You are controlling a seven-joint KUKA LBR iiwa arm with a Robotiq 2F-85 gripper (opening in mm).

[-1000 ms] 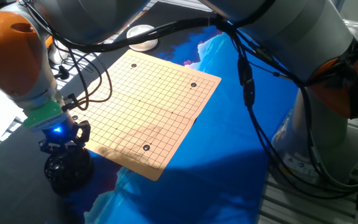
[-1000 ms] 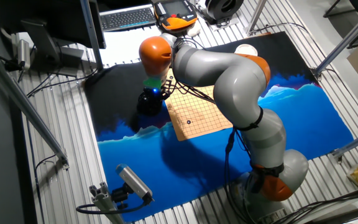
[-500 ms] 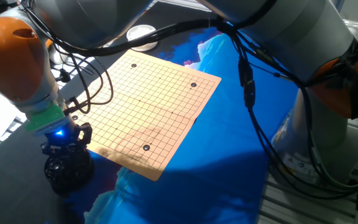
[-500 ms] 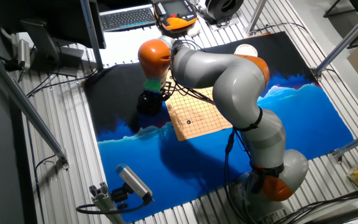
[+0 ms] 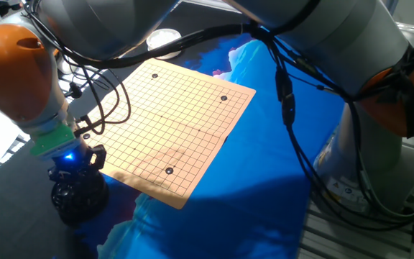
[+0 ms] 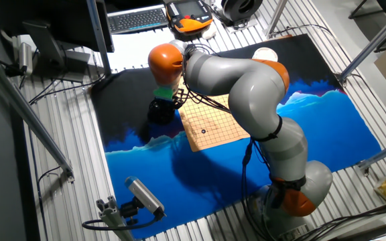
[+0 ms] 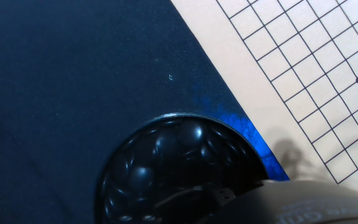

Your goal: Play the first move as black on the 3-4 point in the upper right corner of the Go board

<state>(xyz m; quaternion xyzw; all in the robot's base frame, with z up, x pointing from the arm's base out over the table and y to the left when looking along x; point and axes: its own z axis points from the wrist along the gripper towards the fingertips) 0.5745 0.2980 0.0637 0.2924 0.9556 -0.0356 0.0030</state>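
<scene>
The tan Go board (image 5: 182,126) lies on the blue and black cloth, and it also shows in the other fixed view (image 6: 210,119) and at the upper right of the hand view (image 7: 303,56). It carries four larger dark dots; I cannot tell whether they are stones or printed points. A black bowl (image 5: 77,200) of black stones (image 7: 166,165) stands off the board's near left corner. My gripper (image 5: 74,171) hangs just over this bowl, with its fingers at the bowl's mouth. The fingertips are hidden, so I cannot tell whether they hold a stone.
A white bowl (image 5: 165,39) stands beyond the board's far corner, also seen in the other fixed view (image 6: 265,53). The arm's cables (image 5: 286,101) hang over the blue cloth to the right of the board. A keyboard (image 6: 136,19) lies at the back.
The hand has sunk slightly towards the black bowl. The board and both bowls have not moved.
</scene>
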